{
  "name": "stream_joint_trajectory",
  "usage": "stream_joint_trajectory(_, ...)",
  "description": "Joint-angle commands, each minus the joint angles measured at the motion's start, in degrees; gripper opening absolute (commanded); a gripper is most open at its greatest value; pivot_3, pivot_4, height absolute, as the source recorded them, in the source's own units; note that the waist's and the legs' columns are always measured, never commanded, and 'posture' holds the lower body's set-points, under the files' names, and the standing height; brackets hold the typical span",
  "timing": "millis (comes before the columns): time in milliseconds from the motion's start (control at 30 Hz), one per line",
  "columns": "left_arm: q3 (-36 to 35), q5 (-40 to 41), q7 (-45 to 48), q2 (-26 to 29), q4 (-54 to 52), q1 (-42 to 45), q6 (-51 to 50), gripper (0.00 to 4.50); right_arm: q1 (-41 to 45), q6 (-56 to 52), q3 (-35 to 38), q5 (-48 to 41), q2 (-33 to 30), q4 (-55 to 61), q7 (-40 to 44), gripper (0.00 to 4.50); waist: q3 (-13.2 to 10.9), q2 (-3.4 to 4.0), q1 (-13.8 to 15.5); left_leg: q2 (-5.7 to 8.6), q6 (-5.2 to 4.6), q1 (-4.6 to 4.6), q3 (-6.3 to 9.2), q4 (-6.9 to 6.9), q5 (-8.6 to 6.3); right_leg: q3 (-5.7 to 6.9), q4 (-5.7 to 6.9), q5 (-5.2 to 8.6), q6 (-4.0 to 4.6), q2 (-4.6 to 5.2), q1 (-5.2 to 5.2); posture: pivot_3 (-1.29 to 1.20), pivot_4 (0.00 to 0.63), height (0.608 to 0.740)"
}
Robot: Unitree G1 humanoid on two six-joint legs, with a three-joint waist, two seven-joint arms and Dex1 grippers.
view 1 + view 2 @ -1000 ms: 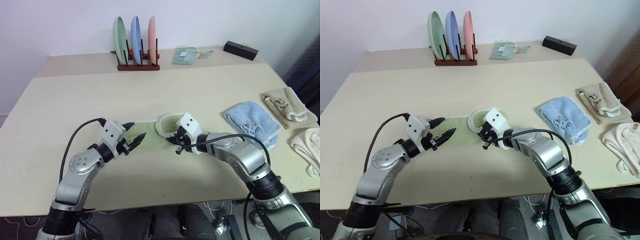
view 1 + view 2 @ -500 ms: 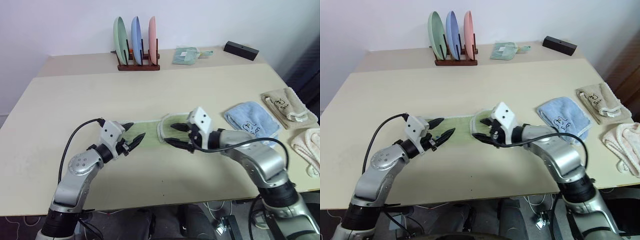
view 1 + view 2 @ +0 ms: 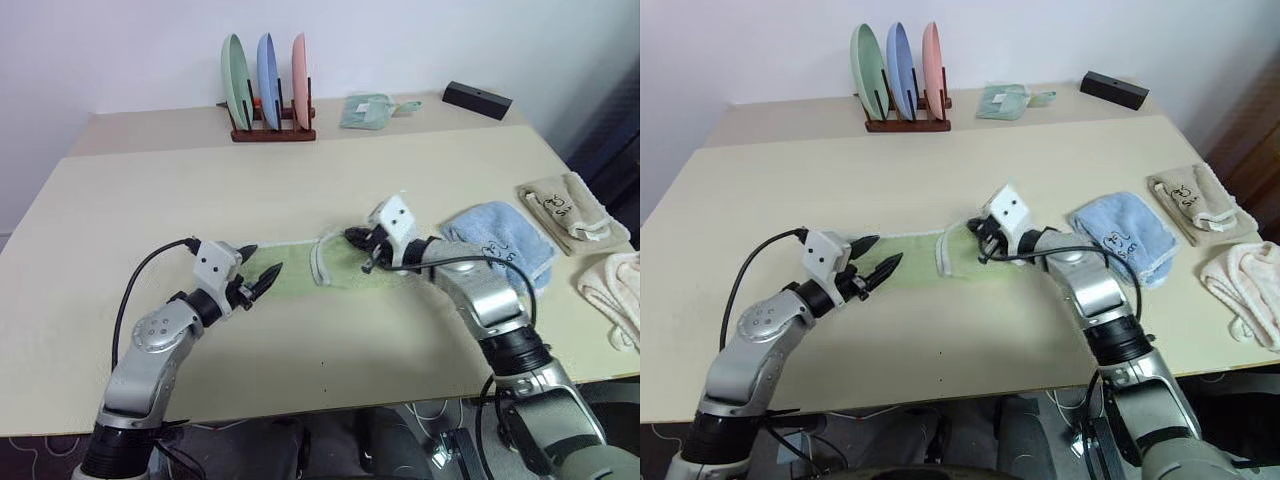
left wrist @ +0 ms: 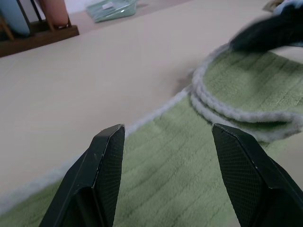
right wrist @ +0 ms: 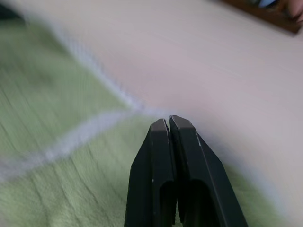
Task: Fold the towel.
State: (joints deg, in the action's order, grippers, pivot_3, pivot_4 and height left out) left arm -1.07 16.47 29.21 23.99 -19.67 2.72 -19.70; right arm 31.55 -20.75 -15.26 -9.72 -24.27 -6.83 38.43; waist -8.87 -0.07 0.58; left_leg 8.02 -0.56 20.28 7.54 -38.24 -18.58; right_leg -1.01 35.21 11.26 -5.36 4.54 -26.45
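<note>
Towel (image 3: 300, 272) lies flat near the middle of the table (image 3: 150, 190) in the left eye view, a light green strip running left to right, its right part doubled over so a whitish edge curls across it. The left end effector (image 3: 262, 272) hovers at the towel's left end with its fingers parted and nothing between them. The right end effector (image 3: 362, 245) sits at the far right edge of the folded part, fingers pressed together. Well to the right lie a light blue towel (image 3: 500, 245) and a beige towel (image 3: 572, 208); a plate rack (image 3: 268, 92) stands at the far edge.

The right eye view gives the same layout.

In the left wrist view the two fingers (image 4: 106, 156) stand wide apart above green ribbed cloth, with the curled stitched edging beyond them.

In the right wrist view the fingers (image 5: 173, 156) are shut tip to tip over the towel's edge; whether any cloth is pinched between them I cannot tell.

The cloth looks soft, light and limp, likely to sag and drag, so a hold on the stitched edging or a corner seems best.

Compared with half a second ago, the right end effector has gone from open to closed and moved toward the far edge of the fold; the left one has hardly shifted.
</note>
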Motion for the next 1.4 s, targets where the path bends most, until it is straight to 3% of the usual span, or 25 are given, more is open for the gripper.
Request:
stream_joint_trajectory(33, -1.19, 0.21, -0.87, 0.07, -3.46, -1.47, -0.19, 2.97, -0.42, 5.03, -1.51, 2.97, 0.96, -4.53, 1.65, 0.08, 0.00, 0.00, 0.07, 0.00, 0.00, 0.03, 0.00, 0.00, 0.00, 0.00, -0.01, 0.00, 0.00, 0.00, -0.01, 0.00, 0.150, 0.740)
stream_joint_trajectory(200, -1.93, 0.49, -2.07, 0.15, -5.80, -4.01, -0.63, 2.97, -2.99, 8.82, -3.23, 6.43, 1.14, -6.71, 2.58, 0.08, 0.03, -0.03, 0.11, 0.01, 0.00, -0.04, 0.01, -0.02, 0.00, 0.00, -0.01, 0.00, 0.00, -0.01, 0.07, 0.00, 0.150, 0.740)
stream_joint_trajectory(333, -2.82, 2.97, -1.55, -0.08, -8.30, -5.20, -1.18, 2.97, -1.56, 9.63, 0.76, 4.27, 1.73, -4.26, 2.63, 0.08, 0.03, -0.02, 0.10, 0.01, 0.00, -0.06, 0.02, -0.01, 0.00, -0.01, -0.01, 0.00, 0.00, -0.01, 0.09, 0.00, 0.150, 0.740)
stream_joint_trajectory(367, -2.89, 3.61, -1.18, 0.09, -8.74, -5.44, -1.65, 2.97, -1.14, 9.44, 1.48, 3.78, 1.52, -3.43, 3.13, 0.31, 0.03, -0.02, 0.12, 0.01, 0.00, -0.05, 0.02, -0.01, 0.00, -0.01, 0.00, 0.00, 0.00, -0.01, 0.08, 0.00, 0.150, 0.740)
stream_joint_trajectory(433, -2.93, 4.45, -0.48, 0.73, -9.63, -6.15, -2.35, 2.97, -0.47, 8.57, 2.95, 2.05, 0.86, -0.56, 4.87, 0.93, 0.03, -0.02, 0.12, 0.01, 0.00, -0.04, 0.02, -0.02, 0.00, -0.01, -0.01, 0.00, 0.00, -0.01, 0.08, 0.00, 0.150, 0.740)
stream_joint_trajectory(600, -6.76, 10.22, 0.50, 2.27, -13.43, -11.04, -7.28, 2.97, 1.56, 8.07, 5.52, 0.09, -0.87, 4.93, 7.45, 3.43, 0.03, -0.02, -0.27, -0.01, 0.00, -0.02, 0.02, 0.02, -0.01, -0.03, -0.01, 0.00, 0.00, -0.03, 0.02, 0.00, 0.150, 0.740)
stream_joint_trajectory(667, -11.49, 15.09, -2.46, 0.60, -15.82, -13.83, -10.25, 3.53, 2.78, 9.72, 5.32, 1.66, -1.72, 4.72, 7.74, 4.46, 0.03, -0.02, -0.15, -0.03, 0.00, -0.03, 0.02, 0.02, -0.01, -0.03, -0.01, 0.01, 0.01, -0.04, 0.02, 0.00, 0.150, 0.740)
stream_joint_trajectory(733, -16.23, 18.84, -7.85, -2.28, -18.17, -16.07, -12.96, 4.32, 3.83, 10.85, 5.19, 2.53, -2.06, 4.08, 8.01, 4.49, 0.03, -0.02, -0.08, -0.02, 0.00, -0.03, 0.02, 0.01, -0.01, -0.02, -0.02, 0.01, 0.01, -0.03, 0.05, 0.00, 0.150, 0.740)
stream_joint_trajectory(767, -18.23, 20.51, -11.21, -3.94, -18.98, -16.67, -14.63, 4.47, 4.06, 10.92, 5.23, 2.48, -1.96, 3.85, 8.11, 4.49, 0.02, -0.03, 0.01, -0.02, -0.01, -0.03, 0.02, 0.01, -0.01, -0.02, -0.03, 0.01, 0.01, -0.03, 0.06, 0.00, 0.150, 0.740)
stream_joint_trajectory(900, -24.00, 34.35, -22.74, -10.61, -22.61, -19.15, -20.26, 4.47, 3.86, 12.30, 4.54, 3.24, -1.51, 3.06, 8.45, 4.49, 0.02, -0.04, 0.22, -0.02, 0.00, -0.03, 0.03, -0.02, -0.01, -0.01, -0.02, 0.01, 0.01, -0.02, 0.09, 0.00, 0.150, 0.740)
stream_joint_trajectory(1033, -25.49, 46.77, -32.45, -14.56, -22.73, -20.93, -22.36, 4.47, 4.05, 13.36, 3.91, 3.82, -0.69, 2.12, 8.63, 4.49, 0.02, -0.05, 0.20, -0.01, 0.00, -0.04, 0.03, -0.04, -0.01, -0.02, -0.02, 0.01, 0.00, -0.01, 0.10, 0.00, 0.150, 0.740)
stream_joint_trajectory(1400, -23.56, 66.11, -57.54, -21.39, -12.47, -10.39, -16.67, 4.47, 3.22, 15.34, 3.59, 5.42, 0.12, 1.84, 8.13, 4.49, 0.05, -0.10, 0.27, -0.01, 0.05, -0.07, 0.03, -0.06, 0.01, -0.01, 0.00, 0.00, 0.01, -0.02, 0.12, 0.00, 0.150, 0.740)
